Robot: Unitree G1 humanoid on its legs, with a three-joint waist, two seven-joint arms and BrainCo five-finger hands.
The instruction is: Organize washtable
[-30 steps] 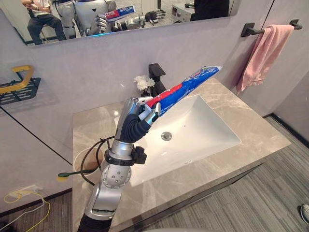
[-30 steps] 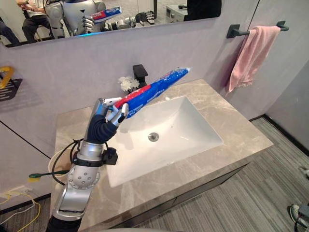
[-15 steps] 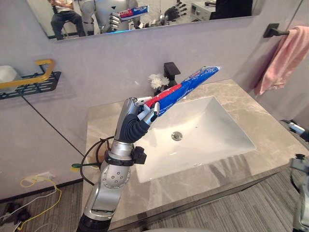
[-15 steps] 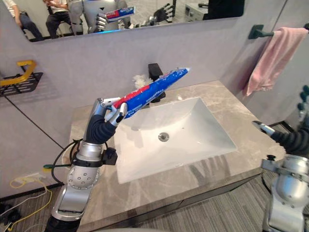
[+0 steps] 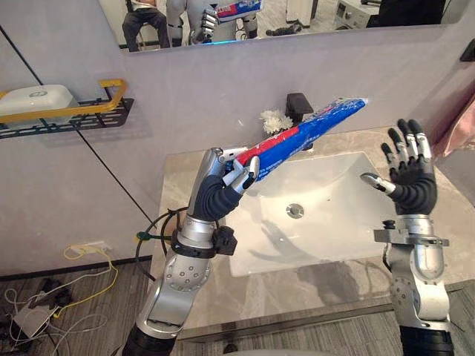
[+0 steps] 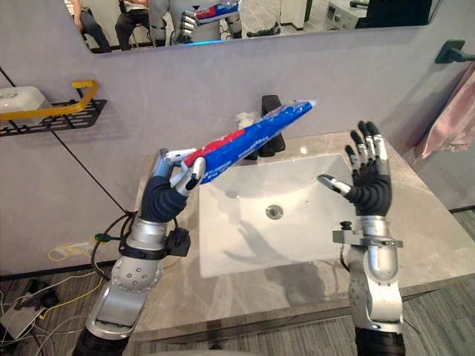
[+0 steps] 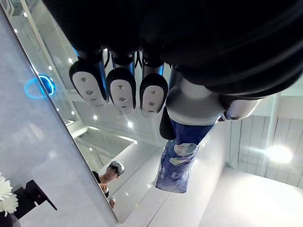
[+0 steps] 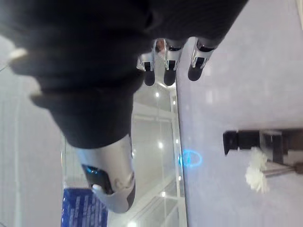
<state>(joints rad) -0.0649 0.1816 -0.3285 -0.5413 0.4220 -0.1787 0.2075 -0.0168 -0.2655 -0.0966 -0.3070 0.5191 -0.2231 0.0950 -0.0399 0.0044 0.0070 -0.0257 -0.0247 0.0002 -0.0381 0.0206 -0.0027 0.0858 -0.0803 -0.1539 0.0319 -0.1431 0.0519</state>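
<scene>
My left hand (image 5: 221, 194) is raised above the counter at the left end of the white sink (image 5: 338, 231). It is shut on the cap end of a long blue and red toothpaste tube (image 5: 312, 133). The tube slants up and away over the basin toward the black faucet (image 5: 299, 111). In the left wrist view the tube (image 7: 182, 156) sticks out past the curled fingers (image 7: 122, 90) and thumb. My right hand (image 5: 410, 187) is held upright over the sink's right side, fingers spread and straight, holding nothing; its fingers (image 8: 168, 71) also show straight in the right wrist view.
White flowers (image 5: 277, 120) stand beside the faucet. A black wall shelf with a yellow rail (image 5: 70, 113) hangs at the left and carries a white dish (image 5: 33, 98). A mirror runs along the wall above. A pink towel (image 6: 445, 122) hangs at the far right.
The camera has swung left, bringing more of the wall shelf into view. My right hand has risen into view, open, by the sink's right side. The left hand keeps its hold on the tube.
</scene>
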